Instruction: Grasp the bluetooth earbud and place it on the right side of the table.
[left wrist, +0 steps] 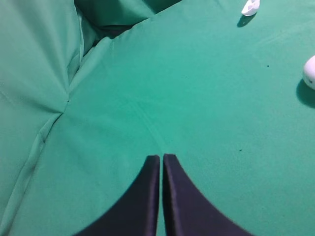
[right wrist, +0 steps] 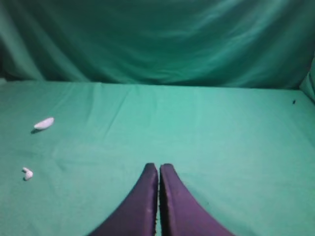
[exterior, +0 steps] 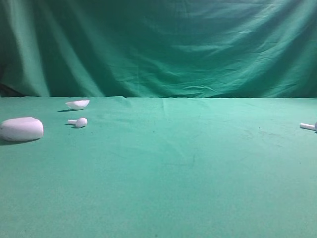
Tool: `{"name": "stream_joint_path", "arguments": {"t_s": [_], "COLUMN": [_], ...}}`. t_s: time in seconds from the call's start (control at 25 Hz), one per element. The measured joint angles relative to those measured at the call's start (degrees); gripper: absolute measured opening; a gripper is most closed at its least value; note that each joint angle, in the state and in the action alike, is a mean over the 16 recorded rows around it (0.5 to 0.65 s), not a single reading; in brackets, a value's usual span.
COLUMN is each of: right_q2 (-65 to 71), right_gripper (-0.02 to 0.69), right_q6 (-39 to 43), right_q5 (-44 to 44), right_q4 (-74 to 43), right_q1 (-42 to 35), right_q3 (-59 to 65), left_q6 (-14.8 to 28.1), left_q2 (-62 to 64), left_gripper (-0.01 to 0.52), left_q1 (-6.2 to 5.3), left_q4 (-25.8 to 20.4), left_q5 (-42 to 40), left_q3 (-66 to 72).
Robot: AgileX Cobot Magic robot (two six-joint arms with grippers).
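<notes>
The right gripper [right wrist: 158, 169] is hanging low over the table [exterior: 178, 168] with its two dark fingers pressed together, and it is holding nothing. The left gripper [left wrist: 161, 160] is also closed with nothing between the fingers, and it is hovering over bare green cloth.

The bluetooth earbud [exterior: 78, 122] is lying on the left part of the table, between the big white oval case [exterior: 21, 129] and the shallow white lid [exterior: 78, 104]. It is tiny and white, with a round bulb head and a short thin stem. In the exterior high view its long axis is running almost left to right, the stem pointing to the left and the head to the right. A second earbud [exterior: 308, 126] is lying at the right edge, its stem pointing to the left.
</notes>
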Motion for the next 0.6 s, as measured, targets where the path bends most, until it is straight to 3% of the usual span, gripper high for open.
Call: {"name": "stream_joint_path", "arguments": {"t_s": [0.6], "right_q2": [-11.53], "right_gripper": [0.000], "right_q6": [-1.49], "right_q5": [-7.07], "right_q4": [-1.89], "right_q1": [-0.32], "right_q3": [8.19], "left_q6": [0.00], "left_q2": [0.00], "left_gripper": [0.000], "left_q1": [0.00], "left_q4": [0.00], "left_q5": [0.00], "left_q3": [0.00]}}
